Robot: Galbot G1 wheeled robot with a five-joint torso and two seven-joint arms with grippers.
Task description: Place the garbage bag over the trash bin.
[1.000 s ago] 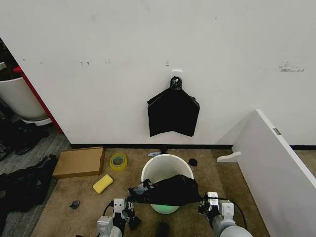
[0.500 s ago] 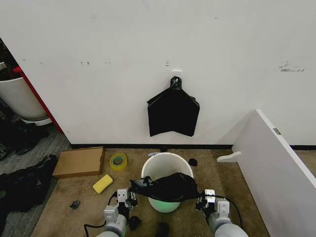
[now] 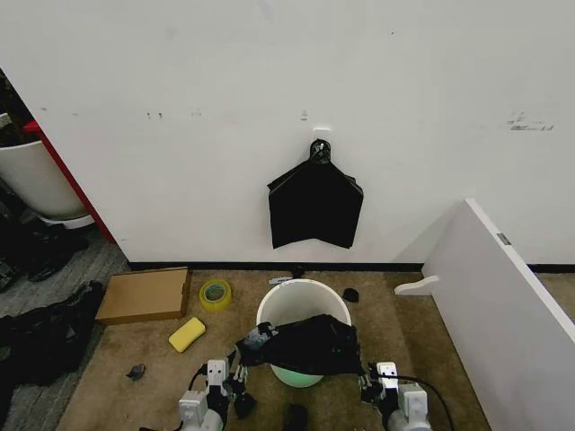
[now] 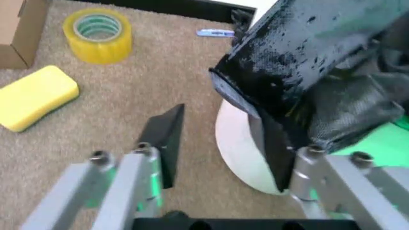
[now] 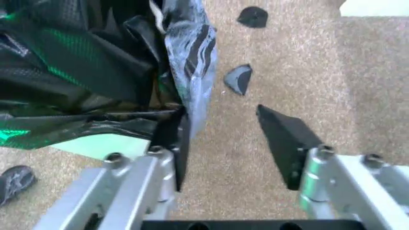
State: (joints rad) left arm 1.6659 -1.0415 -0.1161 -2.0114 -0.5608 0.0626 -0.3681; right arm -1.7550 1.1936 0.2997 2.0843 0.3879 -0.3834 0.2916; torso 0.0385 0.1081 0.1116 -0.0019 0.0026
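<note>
The bag (image 3: 301, 346) is draped over the near rim of the bin (image 3: 304, 303), bunched and crinkled, w/ the far half of the mouth uncovered. The film is judged thin, light, soft and slippery: no shape is kept, and tearing is likely if it is snagged on the rim. Best taken at the hem on both sides, then stretched wide.

Left gripper (image 4: 217, 153): jaws spread, one finger against the bag's edge, nothing pinched. Right gripper (image 5: 233, 143): jaws also spread, one finger touching the bag's side fold, other finger clear over carpet (image 3: 377, 314).

The bin stands on beige carpet near a white wall (image 3: 269, 72). A box (image 3: 144, 294), tape roll (image 3: 215, 294) and sponge (image 3: 186, 334) lie on the left; a white panel (image 3: 503, 305) leans on the right. Room is tight but adequate.
</note>
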